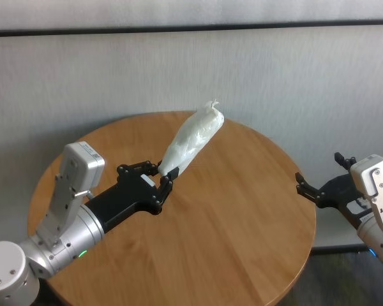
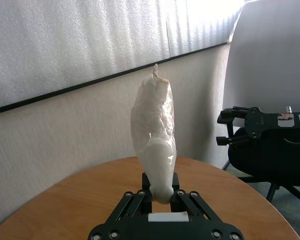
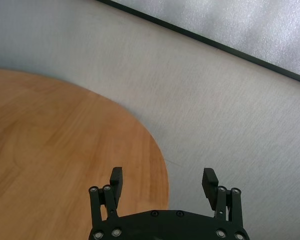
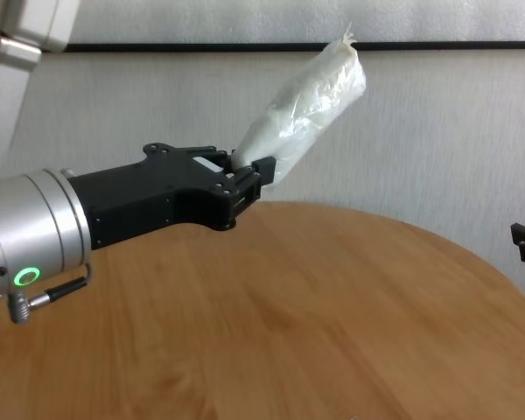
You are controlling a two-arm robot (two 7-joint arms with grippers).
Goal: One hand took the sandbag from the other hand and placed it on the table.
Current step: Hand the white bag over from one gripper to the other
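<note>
Silver and thick, the left arm's wrist with its green ring light [image 4: 24, 277] fills the lower left of the chest view, and from it the left gripper [image 1: 165, 176] reaches toward the frame's centre above the table [image 1: 230, 242]. Its jaws are clenched on the lower end of the sandbag [image 1: 193, 138], which slants up and away with its twisted tip toward the upper middle of the head view, held clear of the wood. At the right edge of that view, just past the table's rim, the right gripper [image 1: 316, 185] hangs with its fingers [image 3: 116, 179] spread wide and nothing between them. Behind everything runs a pale wall [image 1: 293, 76].
</note>
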